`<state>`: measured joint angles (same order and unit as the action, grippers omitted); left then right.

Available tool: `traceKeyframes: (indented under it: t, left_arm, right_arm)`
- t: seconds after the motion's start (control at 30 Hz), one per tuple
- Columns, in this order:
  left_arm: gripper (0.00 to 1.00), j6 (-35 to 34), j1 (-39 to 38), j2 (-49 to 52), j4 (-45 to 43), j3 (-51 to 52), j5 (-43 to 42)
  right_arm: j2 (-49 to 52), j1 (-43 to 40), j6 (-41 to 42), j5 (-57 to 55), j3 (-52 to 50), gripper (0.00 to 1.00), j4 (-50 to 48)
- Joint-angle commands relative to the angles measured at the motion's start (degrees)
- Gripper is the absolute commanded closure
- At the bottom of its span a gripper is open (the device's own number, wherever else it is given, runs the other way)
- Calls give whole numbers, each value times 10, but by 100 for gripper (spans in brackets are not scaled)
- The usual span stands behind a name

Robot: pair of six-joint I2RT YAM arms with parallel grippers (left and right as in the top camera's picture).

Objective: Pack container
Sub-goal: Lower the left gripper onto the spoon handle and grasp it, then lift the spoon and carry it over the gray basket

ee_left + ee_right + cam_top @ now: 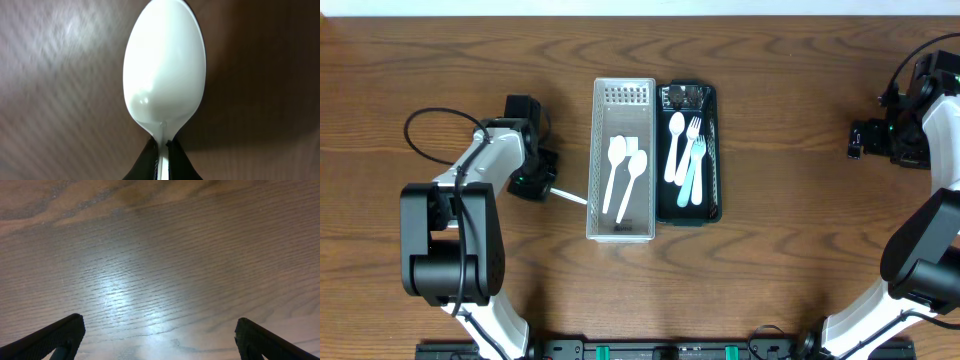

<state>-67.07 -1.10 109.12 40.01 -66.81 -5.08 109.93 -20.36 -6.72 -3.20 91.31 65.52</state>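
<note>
One white spoon point(165, 65) pinched in left hand point(164, 150) — right hand point(160, 335) spread wide.

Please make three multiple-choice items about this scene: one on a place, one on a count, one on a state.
1. Where is the black tray?
A. beside the white tray, toward the right arm
B. toward the left arm
C. on top of it
2. How many spoons lie in the white tray?
A. none
B. two
C. five
3. The left end effector is
A. open, empty
B. shut on a white spoon
C. shut on a fork
Answers: 1 A, the overhead view shows them side by side; 2 B, two lie there; 3 B, the wrist view shows it pinching the spoon's neck.
</note>
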Motion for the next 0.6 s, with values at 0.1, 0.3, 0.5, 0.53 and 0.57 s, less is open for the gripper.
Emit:
traceKeyframes:
  t: [0.1, 0.3, 0.5, 0.53, 0.57]
  left_arm:
    - [94, 93, 33, -38, -21, -12, 63]
    - [94, 187, 62, -100, -33, -49, 80]
    - [94, 321, 32, -188, -42, -85, 37]
    - [94, 351, 16, -205, -46, -89, 25]
    - [94, 374, -2, -222, -51, -89, 16]
  right_arm:
    - [-1, -2, -6, 2, 0, 1, 0]
    - [-1, -2, -6, 2, 0, 1, 0]
    - [-1, -2, -6, 2, 0, 1, 0]
    - [-1, -2, -7, 2, 0, 1, 0]
    - [-1, -2, -6, 2, 0, 1, 0]
